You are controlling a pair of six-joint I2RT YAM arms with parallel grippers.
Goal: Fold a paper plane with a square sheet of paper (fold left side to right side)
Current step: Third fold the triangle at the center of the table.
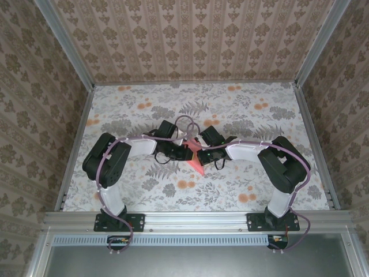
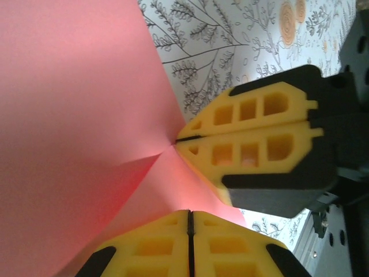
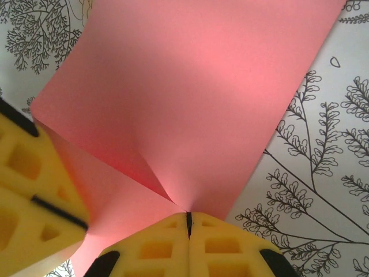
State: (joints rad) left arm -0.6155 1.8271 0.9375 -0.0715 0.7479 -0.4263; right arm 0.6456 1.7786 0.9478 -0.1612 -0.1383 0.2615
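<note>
At the middle of the worktop (image 1: 127,112) I'm watching the left arm (image 1: 106,161) and the right arm (image 1: 282,167) meeting over the square sheet of paper (image 1: 195,161). The sheet is being held up between them, with one corner pointing toward the near edge.

I'm reading this as the fold itself: the left side is going over to the right side, and no crease is showing pressed flat yet. The left fingers (image 2: 164,234) are pressed together, pinching the pink sheet. The right fingers (image 3: 170,234) are doing the same, pinching it just beside them. On the left wrist camera I'm seeing the two pinch points nearly touching, with the paper puckering into a soft ridge running out from them. The rest of the sheet is bowing rather than lying flat.

Next, I'm judging, the move is calling for three things: lining up the edges, lowering the sheet onto the worktop, and freeing one set of fingers to press the crease. That's needing a gentle touch, since thin paper is likely to buckle or tear if the arms pull apart.

I'm seeing both arms bending inward, elbows wide, wrists turning toward each other at the centre.
</note>
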